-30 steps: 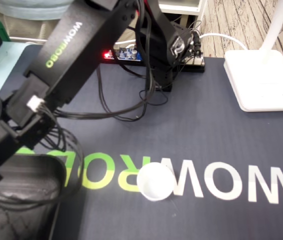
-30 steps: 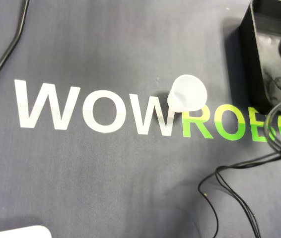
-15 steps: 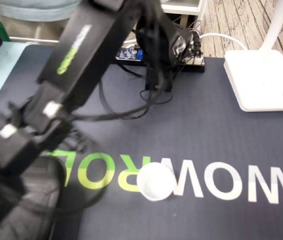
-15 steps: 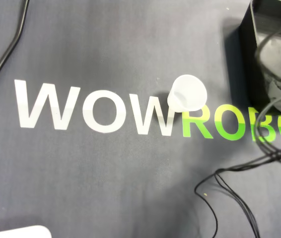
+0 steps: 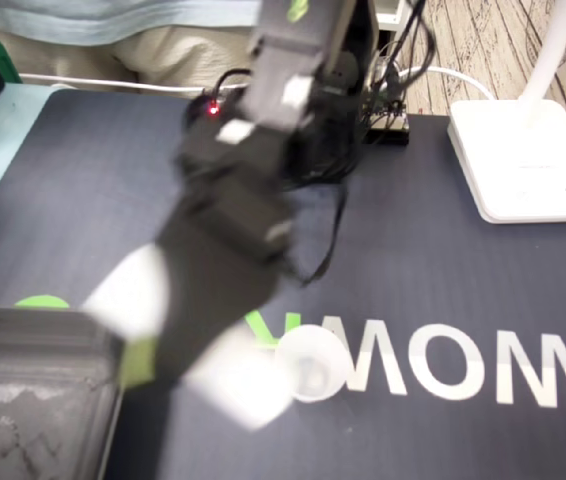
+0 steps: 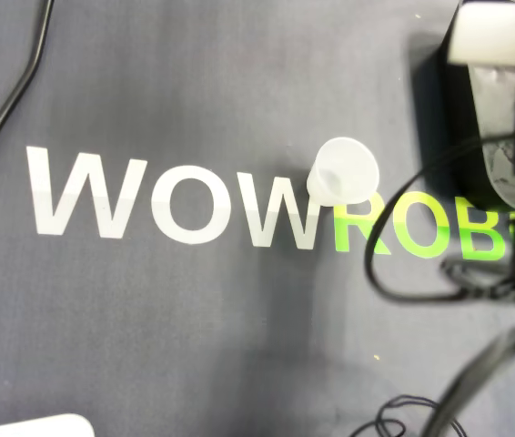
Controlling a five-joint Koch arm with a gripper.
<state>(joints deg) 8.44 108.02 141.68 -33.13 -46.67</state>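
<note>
Nearest the fixed camera, lower left: black bin (image 5: 33,400), open-topped, at the edge of the mat (image 5: 443,280). Set close to the work. Just beyond it, gripper (image 5: 183,338), smeared by blur; its jaws are nearly closed and hold a white cup. Small white cup (image 5: 313,365) stands mouth up on the mat lettering, just right of the held one; contact unclear. Overhead view shows it apart from the bin, open to a side approach. Farthest back, lamp base (image 5: 523,160) sits at the mat's corner.
</note>
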